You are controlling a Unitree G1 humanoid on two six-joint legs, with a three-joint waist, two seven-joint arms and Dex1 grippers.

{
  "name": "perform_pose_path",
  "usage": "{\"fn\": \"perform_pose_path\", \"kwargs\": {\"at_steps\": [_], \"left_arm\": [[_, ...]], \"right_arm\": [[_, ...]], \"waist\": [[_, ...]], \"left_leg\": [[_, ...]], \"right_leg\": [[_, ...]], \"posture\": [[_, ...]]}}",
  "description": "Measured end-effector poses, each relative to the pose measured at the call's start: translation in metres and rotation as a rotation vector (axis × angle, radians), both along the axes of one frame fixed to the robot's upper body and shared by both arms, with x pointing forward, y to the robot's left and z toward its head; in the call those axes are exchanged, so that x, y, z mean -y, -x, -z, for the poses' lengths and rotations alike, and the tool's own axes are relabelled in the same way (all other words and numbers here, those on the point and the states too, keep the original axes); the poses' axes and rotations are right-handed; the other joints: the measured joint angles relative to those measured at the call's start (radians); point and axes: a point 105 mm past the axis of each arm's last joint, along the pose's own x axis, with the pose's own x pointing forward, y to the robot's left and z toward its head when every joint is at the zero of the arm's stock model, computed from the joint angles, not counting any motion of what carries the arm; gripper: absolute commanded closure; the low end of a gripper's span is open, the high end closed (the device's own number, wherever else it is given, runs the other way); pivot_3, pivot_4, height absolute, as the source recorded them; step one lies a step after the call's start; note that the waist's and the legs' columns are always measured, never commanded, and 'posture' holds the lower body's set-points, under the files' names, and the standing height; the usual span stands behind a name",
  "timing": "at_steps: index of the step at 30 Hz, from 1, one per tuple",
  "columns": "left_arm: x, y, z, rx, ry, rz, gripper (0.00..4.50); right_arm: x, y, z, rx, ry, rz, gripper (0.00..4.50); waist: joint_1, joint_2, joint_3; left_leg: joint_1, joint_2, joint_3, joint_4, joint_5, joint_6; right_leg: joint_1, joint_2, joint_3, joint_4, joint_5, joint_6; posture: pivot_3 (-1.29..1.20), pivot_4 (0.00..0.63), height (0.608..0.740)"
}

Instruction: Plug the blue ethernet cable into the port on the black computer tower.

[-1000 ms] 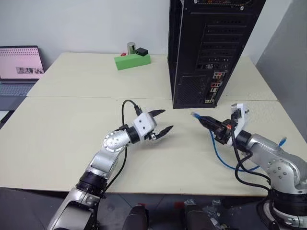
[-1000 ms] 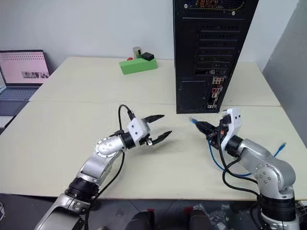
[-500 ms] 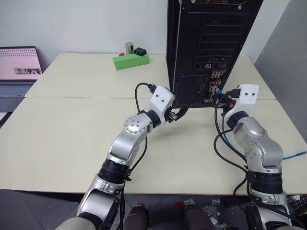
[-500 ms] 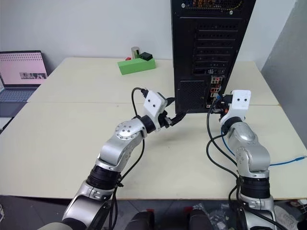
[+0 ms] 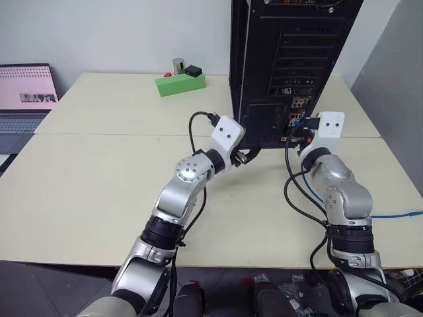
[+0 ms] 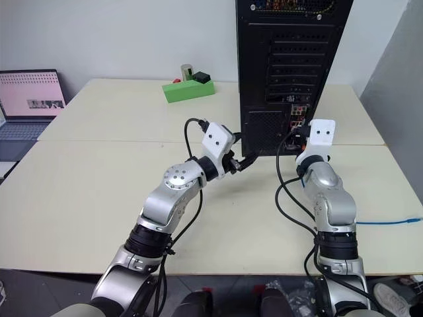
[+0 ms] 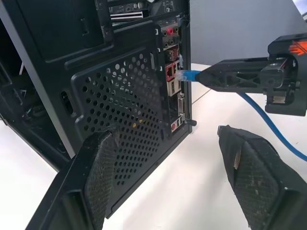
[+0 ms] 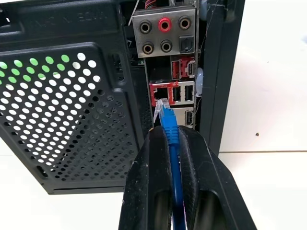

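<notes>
1. The table [image 5: 99,172] carries everything, a pale top with a seam running across it; the work is set near its far right part, within both arms' reach.

2. The black computer tower [image 5: 291,59] stands upright on the table with its rear panel turned toward the robot, so the mesh vent [image 8: 62,105] and the strip of sockets [image 8: 172,91] face the claws directly. I judge that this is what makes a level, straight-in approach possible.

3. The left claw [image 5: 250,154] sits just beside the tower's lower left corner, its fingers [image 7: 96,177] spread wide on nothing. It looks placed to steady the case against the push of plugging in, though I cannot tell whether it touches.

4. The right claw [image 8: 168,143] is pinched tight on the blue ethernet cable [image 8: 173,158] just behind the plug, which keeps the short free end stiff and aimed. The rest of the cable trails back over the table's right side [image 5: 396,215].

5. The clear plug [image 8: 162,106] pokes out ahead of the fingertips, level with the red-framed port block [image 8: 169,94] and very near the network port, not yet seated as far as I can see.

6. Embossed lettering runs along the tower's panel above the vent, too faint to read. No brand is legible elsewhere.
</notes>
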Motion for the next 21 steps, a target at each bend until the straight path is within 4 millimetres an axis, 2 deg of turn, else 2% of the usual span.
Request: {"fn": "perform_pose_path", "kwargs": {"at_steps": [4,9,21], "left_arm": [[0.0007,0.0003,-0.0001,-0.002,0.004,0.003,1.02],[0.0016,0.0018,-0.0024,-0.011,0.031,0.026,1.02],[0.0002,0.0034,-0.0070,-0.014,0.062,0.048,1.02]], "right_arm": [[-0.0017,-0.0014,0.0012,-0.004,0.002,-0.009,4.50],[-0.0063,-0.0033,-0.0076,0.025,0.000,-0.020,4.50],[-0.0051,-0.0039,-0.0065,0.025,0.007,-0.012,4.50]], "waist": [[0.000,0.000,0.000],[0.000,0.000,0.000],[0.000,0.000,0.000]], "left_leg": [[0.000,0.000,0.000,0.000,0.000,0.000],[0.000,0.000,0.000,0.000,0.000,0.000],[0.000,0.000,0.000,0.000,0.000,0.000]], "right_leg": [[0.000,0.000,0.000,0.000,0.000,0.000],[0.000,0.000,0.000,0.000,0.000,0.000],[0.000,0.000,0.000,0.000,0.000,0.000]], "posture": [[0.00,0.150,0.740],[0.00,0.150,0.740],[0.00,0.150,0.740]]}}
